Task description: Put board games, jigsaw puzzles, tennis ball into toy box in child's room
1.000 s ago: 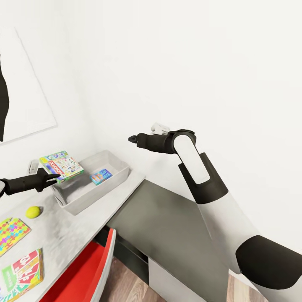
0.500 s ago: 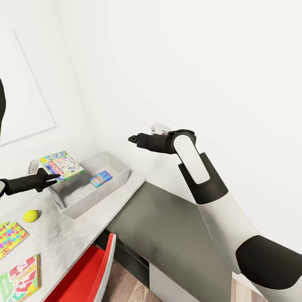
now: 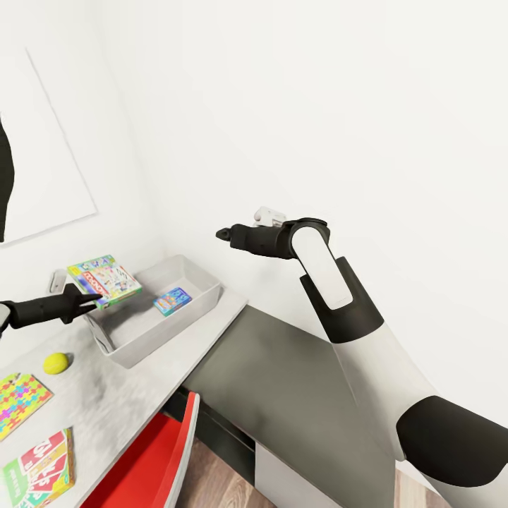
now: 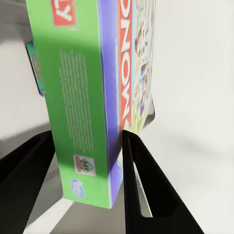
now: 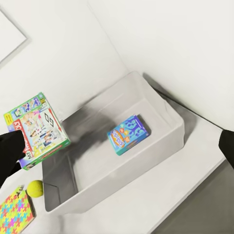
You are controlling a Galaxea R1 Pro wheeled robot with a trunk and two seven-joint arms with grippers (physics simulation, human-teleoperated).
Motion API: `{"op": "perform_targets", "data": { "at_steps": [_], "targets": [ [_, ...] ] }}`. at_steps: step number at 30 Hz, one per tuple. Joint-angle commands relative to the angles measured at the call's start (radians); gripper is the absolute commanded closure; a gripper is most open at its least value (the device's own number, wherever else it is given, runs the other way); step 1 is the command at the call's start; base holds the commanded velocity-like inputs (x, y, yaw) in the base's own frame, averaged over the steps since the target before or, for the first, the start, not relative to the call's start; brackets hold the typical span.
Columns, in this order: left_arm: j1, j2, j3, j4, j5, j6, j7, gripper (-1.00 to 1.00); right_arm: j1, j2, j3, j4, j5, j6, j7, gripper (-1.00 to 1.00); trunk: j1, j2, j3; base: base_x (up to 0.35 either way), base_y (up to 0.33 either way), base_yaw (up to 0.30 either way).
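At the left edge of the head view, the left gripper (image 3: 90, 299) holds the green-bordered board game (image 3: 104, 279) out flat above the near-left corner of the toy box (image 3: 204, 310), presumably so it can be let go into the bin. In the left wrist view the two dark fingers (image 4: 141, 185) sit on either side of the box's lower edge, closed onto it, with most of the box reaching out beyond the tips. The blue board game (image 3: 172, 300) already lies on the bin floor, toward the middle.

The right gripper (image 3: 223, 233) hangs high near the wall at mid-frame, well clear of the bin, likely parked out of the way; I cannot tell how its jaws stand.

On the table (image 3: 141, 395) at lower left wait the tennis ball (image 3: 56, 363), a jigsaw puzzle (image 3: 20, 402) and the red-and-green board game (image 3: 41, 471).
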Motion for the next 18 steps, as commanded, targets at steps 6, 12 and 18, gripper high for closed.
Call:
{"op": "perform_targets", "data": {
  "at_steps": [6,12,18],
  "targets": [
    [-0.001,-0.009,-0.001,0.003,-0.013,0.004,0.021,1.0,-0.001,0.0,0.0,-0.005,-0.009,0.003,-0.012,-1.0,0.001,-0.002,-0.002,0.0,0.0,0.0],
    [-0.002,-0.02,0.002,0.004,-0.013,0.001,0.092,1.0,-0.001,0.0,0.001,-0.007,-0.009,0.003,-0.012,-1.0,0.001,-0.002,-0.002,0.0,0.0,0.0],
    [-0.002,-0.05,-0.004,0.004,-0.014,-0.019,0.11,1.0,-0.001,0.0,0.002,-0.009,-0.009,0.004,-0.012,-1.0,0.001,-0.002,-0.002,0.0,0.0,0.0]
  ]
}}
